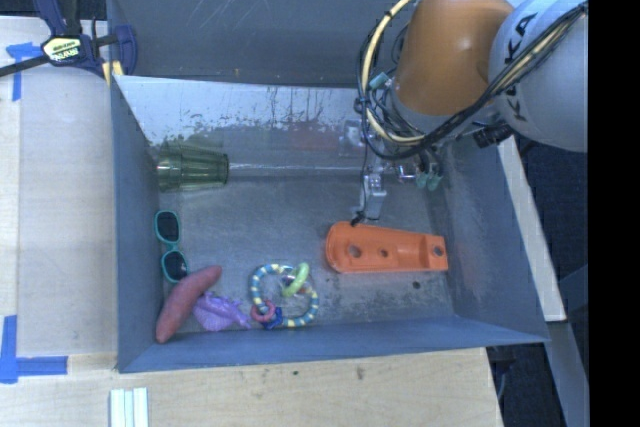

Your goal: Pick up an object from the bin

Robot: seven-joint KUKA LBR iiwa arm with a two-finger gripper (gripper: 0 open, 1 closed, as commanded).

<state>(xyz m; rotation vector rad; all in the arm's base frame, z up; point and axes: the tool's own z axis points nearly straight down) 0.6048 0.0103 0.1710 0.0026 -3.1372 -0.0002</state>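
Orange flat piece [385,251]: long plastic slab with small holes, lying flat on the bin floor, right of the middle and nearer the front wall than the back. It is the nearest thing to the tool.
Gripper [367,215]: hangs from the right side, tip just above the slab's left end, at or beside its back edge. Can't tell if it touches.
Jaws: look narrow, drawn close together, nothing between them.
Bin [250,35]: grey metal, floor scuffed.
Green cup [191,169]: on its side against the left wall, near the back, well apart from the gripper.
Teal sunglasses [169,244]: along the left wall, in front of the cup.
Front-left corner: reddish sweet-potato shape [187,301], purple soft thing [220,313] touching it, and a multicolour bead ring [283,294] just to their right.
Progress: nothing gripped, nothing lifted. As I read it, this is the approach stage at most.
Left to do: open over a thing, likely the orange slab by position, close on it, lift clear of the bin.
Risk: the slab is wide and flat; a grip across its narrow edge looks the only workable one.
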